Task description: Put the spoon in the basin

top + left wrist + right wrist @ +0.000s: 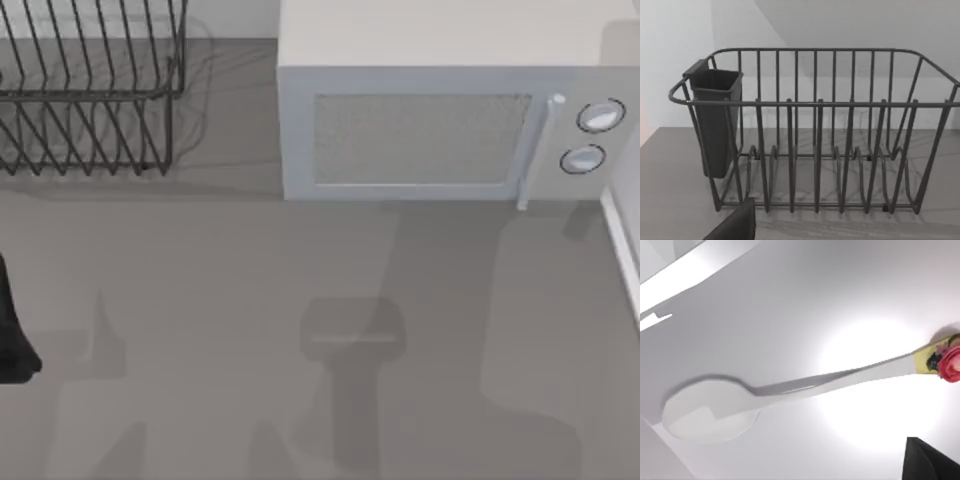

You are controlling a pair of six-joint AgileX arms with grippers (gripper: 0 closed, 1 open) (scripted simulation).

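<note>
left arm (pixel 14 330) parked at the table's left edge, dark and partly cut off; finger state could not be told. wire dish rack (pixel 90 95) stood at back left, seen close in the left wrist view (pixel 815 130), with a dark cutlery cup (pixel 715 120) hung on one end wall. grey table (pixel 200 300) bare at centre. microwave (pixel 440 120) placed at back right, door shut, two round silver knobs (pixel 592 137) on its right panel. spoon (pixel 790 395) lay on a white surface in the right wrist view, bowl at one end, rose decoration at the handle tip. right gripper's finger state could not be told.
</note>
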